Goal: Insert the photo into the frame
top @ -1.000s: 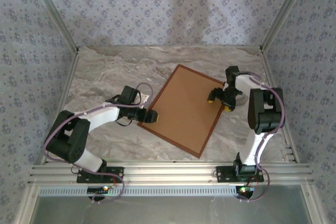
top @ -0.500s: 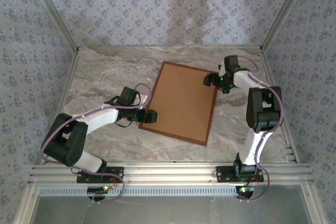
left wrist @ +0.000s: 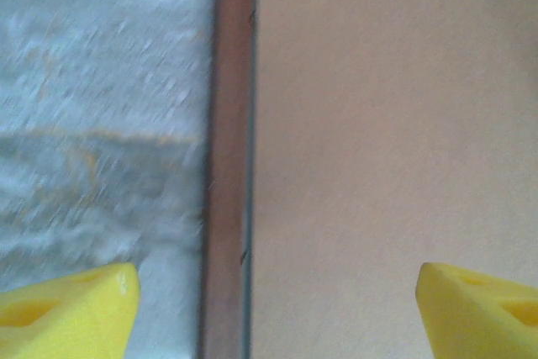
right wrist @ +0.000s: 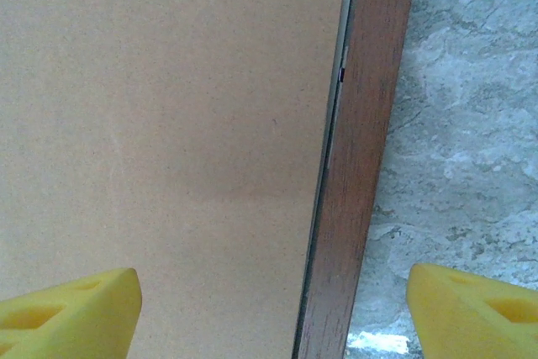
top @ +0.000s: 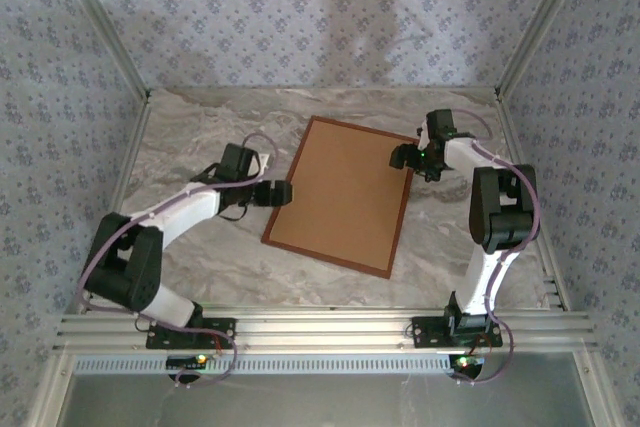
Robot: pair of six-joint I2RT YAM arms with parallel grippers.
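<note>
Closing-up is seeming the step in hand; the frame is lying back-up on the table, backing board filling it; left gripper and right gripper are hovering released over opposite rails; pressing the board flush is likely coming next.

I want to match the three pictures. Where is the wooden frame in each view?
Top external: the frame lies flat mid-table, a thin rim around the backing board.
Left wrist: the frame's rail runs top to bottom, left of centre.
Right wrist: its rail runs top to bottom, right of centre.
Shared landmark: backing board one side of the rail, marble table the other.
</note>
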